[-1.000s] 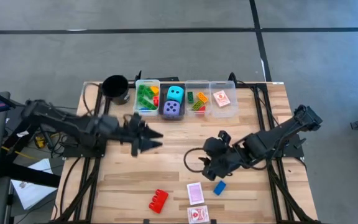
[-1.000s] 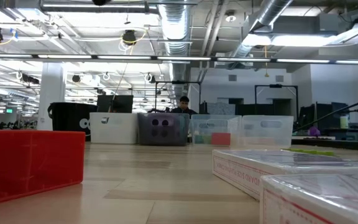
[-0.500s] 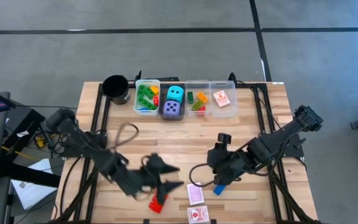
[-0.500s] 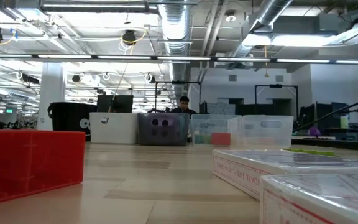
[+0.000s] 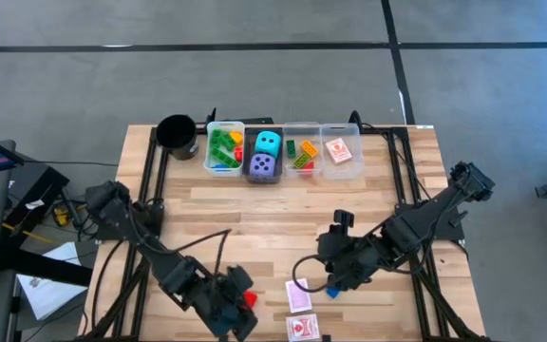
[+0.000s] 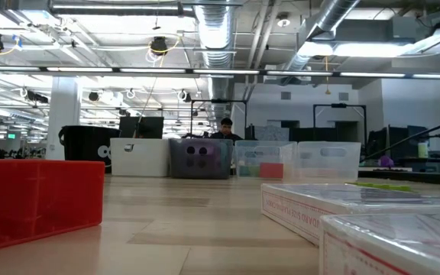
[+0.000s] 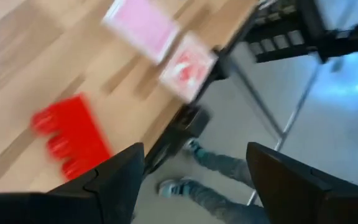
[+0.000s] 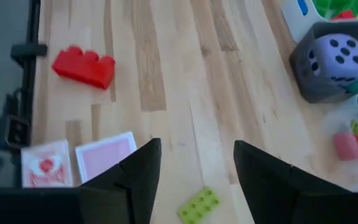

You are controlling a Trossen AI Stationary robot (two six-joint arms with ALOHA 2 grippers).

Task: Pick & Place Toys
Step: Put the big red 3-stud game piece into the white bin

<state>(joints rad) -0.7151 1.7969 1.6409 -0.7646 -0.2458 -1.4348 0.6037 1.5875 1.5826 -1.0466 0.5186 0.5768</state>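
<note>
The left tool [image 5: 240,309] hangs over the near edge of the table [image 5: 378,204] with its fingers [image 7: 114,180] spread wide and nothing between them, right beside the red brick [image 5: 248,300], which lies flat on the wood near that edge. In the left wrist view the red brick [image 7: 72,134] shows its studded side and plain flat flanks. It looks like hard, light, smooth plastic, so it should neither crush nor sag, but it could skate across the wood if nudged; the two long flat flanks seem the best place to pinch, low and across the narrow width. The right tool [image 5: 332,277], fingers [image 8: 135,171] partly apart and empty, waits above a small green brick [image 8: 198,205], with two boxed decks of cards [image 5: 299,295] just beside it.
</note>
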